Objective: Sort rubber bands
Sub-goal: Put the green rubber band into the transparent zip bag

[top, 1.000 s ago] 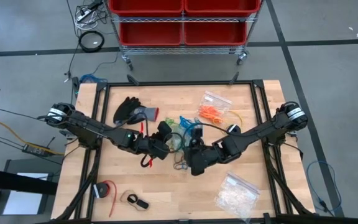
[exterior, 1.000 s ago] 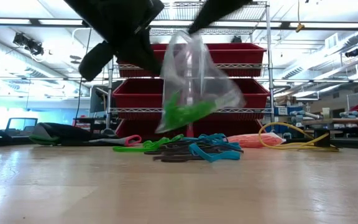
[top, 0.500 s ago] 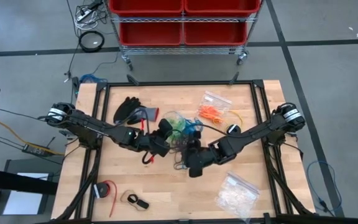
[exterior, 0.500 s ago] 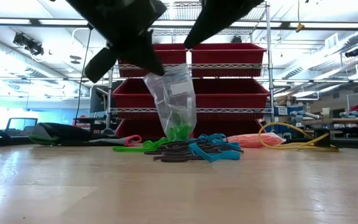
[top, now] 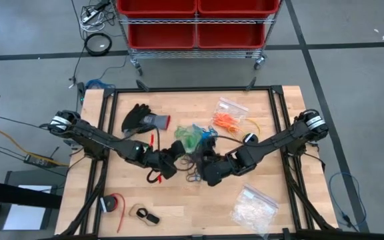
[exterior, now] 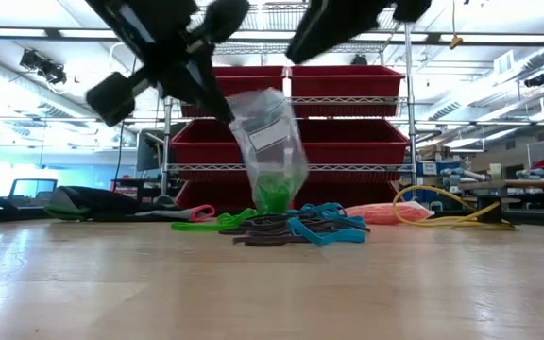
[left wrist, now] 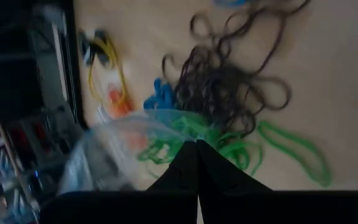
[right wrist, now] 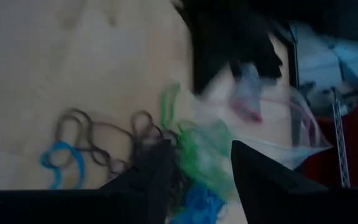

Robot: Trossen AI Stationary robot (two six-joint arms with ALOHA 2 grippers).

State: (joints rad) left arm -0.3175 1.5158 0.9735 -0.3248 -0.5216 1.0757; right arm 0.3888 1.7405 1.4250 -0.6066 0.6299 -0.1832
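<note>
1. Clear plastic bag [exterior: 267,142] with green bands inside is pinched by the closed left gripper [top: 173,150].
2. Right gripper [right wrist: 194,165] is spread, holding nothing.
3. Rubber bands [exterior: 296,227] are heaped mid-table.

no readable text, no labels, brands, numbers or signs legible in any view

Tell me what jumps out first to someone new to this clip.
A clear plastic bag with green rubber bands at its bottom hangs above mid-table, pinched at its top by the left claw. The right claw is open beside it, holding nothing. Under the bag lies a tangle of black, blue and green loose bands; a second bag of orange bands rests toward the table's far side.
</note>
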